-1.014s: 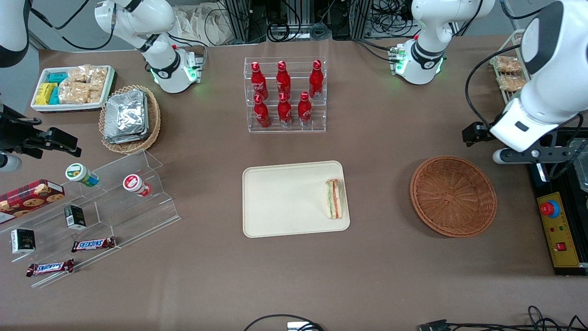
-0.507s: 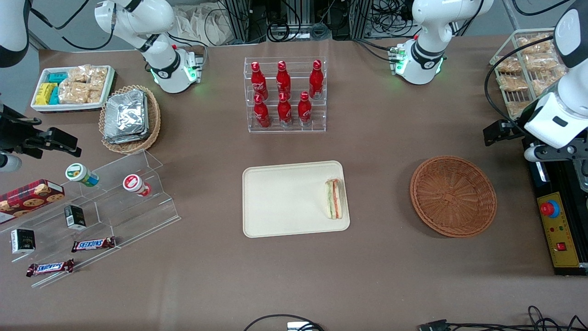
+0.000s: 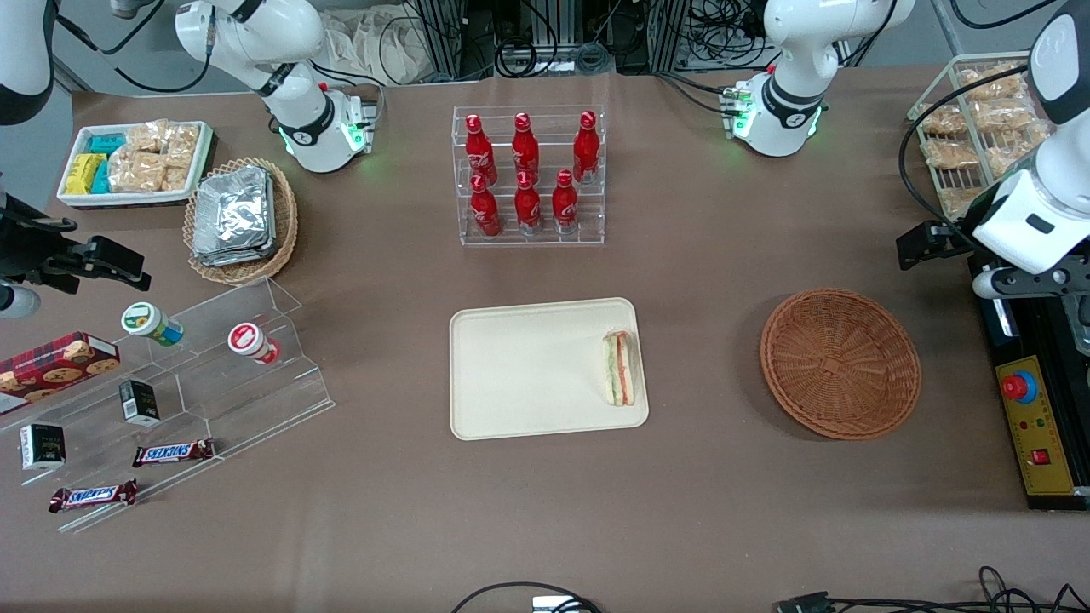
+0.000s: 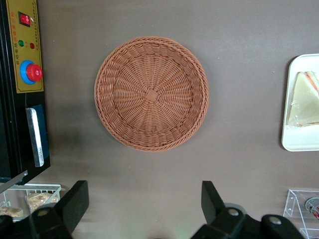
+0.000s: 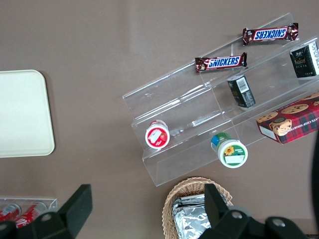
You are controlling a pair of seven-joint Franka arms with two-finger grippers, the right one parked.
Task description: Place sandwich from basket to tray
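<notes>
Front view shows one sandwich (image 3: pixel 620 369) standing on edge on the single tray (image 3: pixel 528 375), against the rim at the end toward the basket, its long axis and striped filling edge running from nearer the camera to farther from it. Left wrist view has the gripper (image 4: pixel 144 209) held high with jaws spread wide and empty, touching nothing; the one basket (image 4: pixel 151 93) lies directly out ahead of them, with the tray and sandwich well off to one side.
</notes>
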